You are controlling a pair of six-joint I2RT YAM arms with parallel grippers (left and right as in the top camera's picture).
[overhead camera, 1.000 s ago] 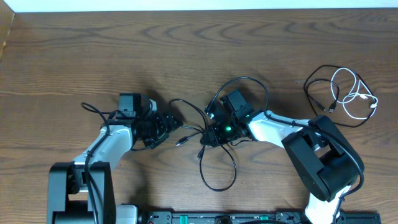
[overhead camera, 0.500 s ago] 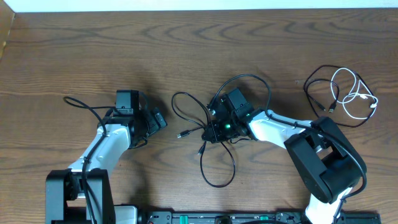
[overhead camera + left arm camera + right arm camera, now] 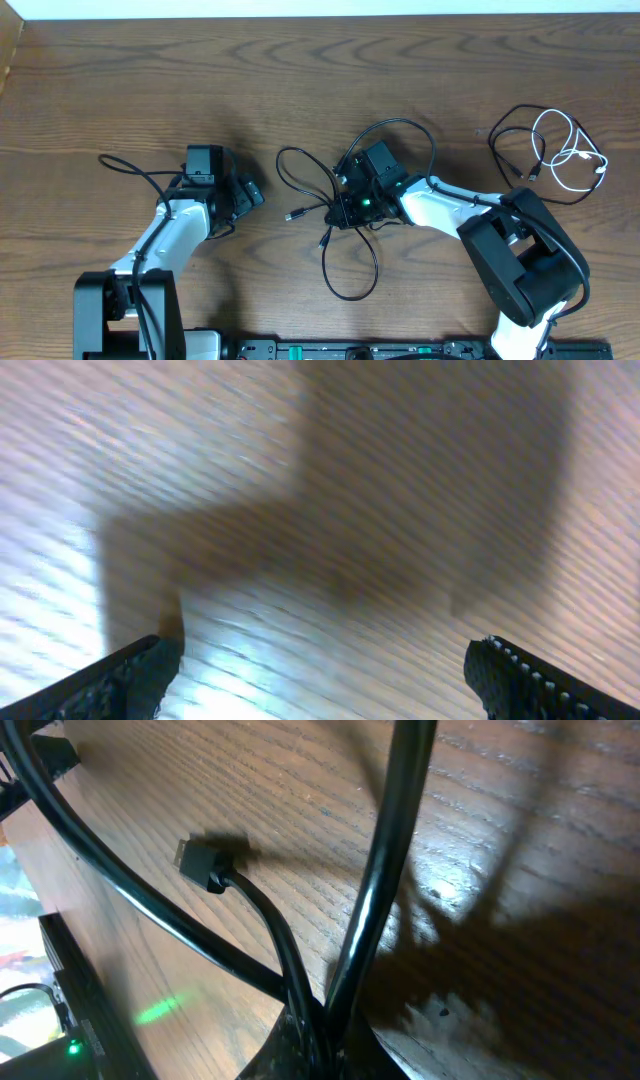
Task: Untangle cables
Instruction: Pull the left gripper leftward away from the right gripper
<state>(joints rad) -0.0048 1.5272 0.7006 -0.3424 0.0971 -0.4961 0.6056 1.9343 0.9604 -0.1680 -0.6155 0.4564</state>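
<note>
A tangle of thin black cables (image 3: 352, 250) lies at the table's centre, with loops spreading left (image 3: 296, 165), up and down. Two small plugs (image 3: 292, 215) rest on the wood beside it. My right gripper (image 3: 343, 212) is shut on the black cables where several strands cross. In the right wrist view those strands (image 3: 375, 910) rise out of the closed gripper (image 3: 325, 1038), and one plug (image 3: 205, 863) lies flat on the table. My left gripper (image 3: 252, 193) stands open to the left of the tangle, apart from it. Its fingers (image 3: 135, 678) frame only blurred wood.
A second heap sits at the far right: a black cable (image 3: 512, 150) looped with a short white cable (image 3: 575, 160). A thicker black robot wire (image 3: 125, 165) arcs out left of the left arm. The table's far edge (image 3: 320, 14) runs along the top.
My left gripper opened fully and drew back to the left. A loop sprang up and left of the right gripper, which stayed shut in place.
</note>
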